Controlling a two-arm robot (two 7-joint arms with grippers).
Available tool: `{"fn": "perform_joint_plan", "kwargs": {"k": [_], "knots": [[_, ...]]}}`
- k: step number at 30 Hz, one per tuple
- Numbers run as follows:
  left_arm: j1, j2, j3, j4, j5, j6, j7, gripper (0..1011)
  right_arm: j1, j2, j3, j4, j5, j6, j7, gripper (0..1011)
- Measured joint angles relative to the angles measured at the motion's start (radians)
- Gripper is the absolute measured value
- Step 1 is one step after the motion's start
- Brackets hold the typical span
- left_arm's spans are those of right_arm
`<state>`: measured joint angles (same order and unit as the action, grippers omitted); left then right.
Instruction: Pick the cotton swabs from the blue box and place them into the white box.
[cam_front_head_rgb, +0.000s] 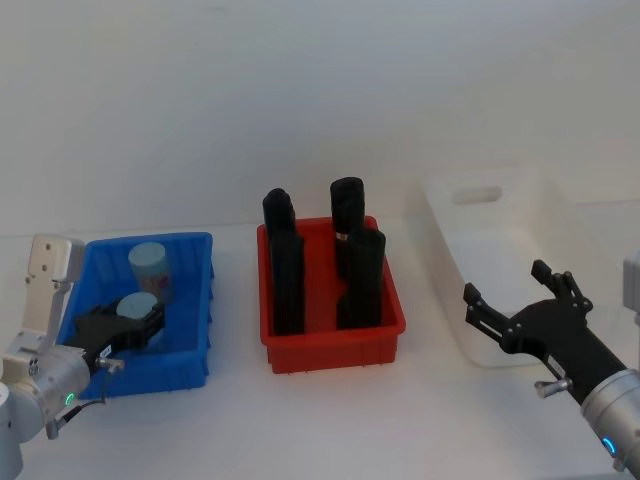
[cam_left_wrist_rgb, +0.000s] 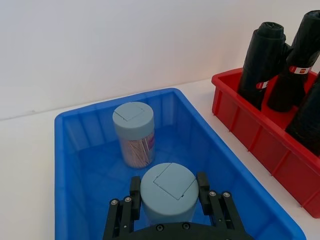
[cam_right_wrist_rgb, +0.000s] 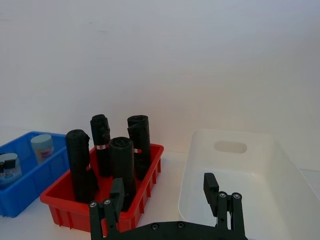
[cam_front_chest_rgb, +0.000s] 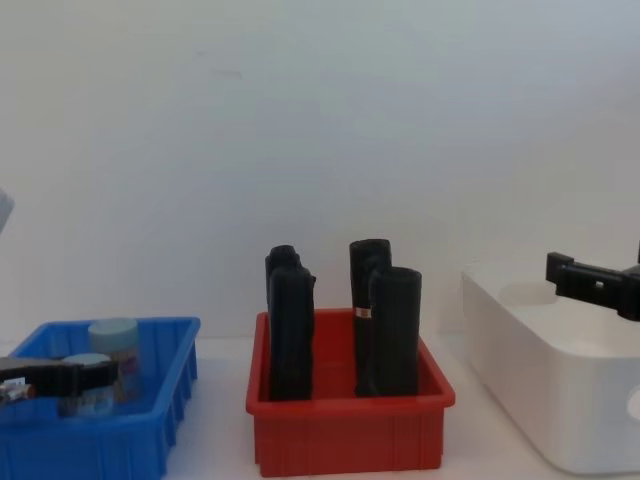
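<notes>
Two swab jars (cam_front_head_rgb: 150, 268) stand in the blue box (cam_front_head_rgb: 165, 378), lower left. The left gripper (cam_front_head_rgb: 125, 328) has its jaws pressed against the nearer jar (cam_left_wrist_rgb: 168, 192), apparently gripping it for lifting. At centre, a red bin (cam_front_head_rgb: 335, 350) holds black rolls (cam_front_head_rgb: 287, 280). Lower right, the right gripper (cam_front_head_rgb: 505, 282) hovers with jaws spread by the empty white box (cam_front_head_rgb: 450, 235).

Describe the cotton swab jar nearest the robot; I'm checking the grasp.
The near jar is a small cylinder with a pale blue lid marked by a square flap outline. It is upright inside the blue box, nearer the robot than the second jar. The left end effector is shut on it, fingers against both sides.
</notes>
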<state>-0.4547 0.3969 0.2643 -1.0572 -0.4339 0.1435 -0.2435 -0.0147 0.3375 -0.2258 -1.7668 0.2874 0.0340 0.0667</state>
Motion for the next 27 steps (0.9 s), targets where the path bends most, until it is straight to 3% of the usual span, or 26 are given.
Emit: {"fn": "perform_joint_plan", "kwargs": {"k": [8, 16, 27], "knots": [[0.011, 0.008, -0.003, -0.047, 0.020, -0.002, 0.003, 669, 0.000, 0.000, 0.000, 0.000, 0.000, 0.000, 0.000, 1002], [0.031, 0.027, -0.012, -0.152, 0.034, 0.018, -0.005, 669, 0.000, 0.000, 0.000, 0.000, 0.000, 0.000, 0.000, 1001], [0.039, 0.053, -0.027, -0.311, 0.026, 0.105, -0.079, 669, 0.000, 0.000, 0.000, 0.000, 0.000, 0.000, 0.000, 1002]]}}
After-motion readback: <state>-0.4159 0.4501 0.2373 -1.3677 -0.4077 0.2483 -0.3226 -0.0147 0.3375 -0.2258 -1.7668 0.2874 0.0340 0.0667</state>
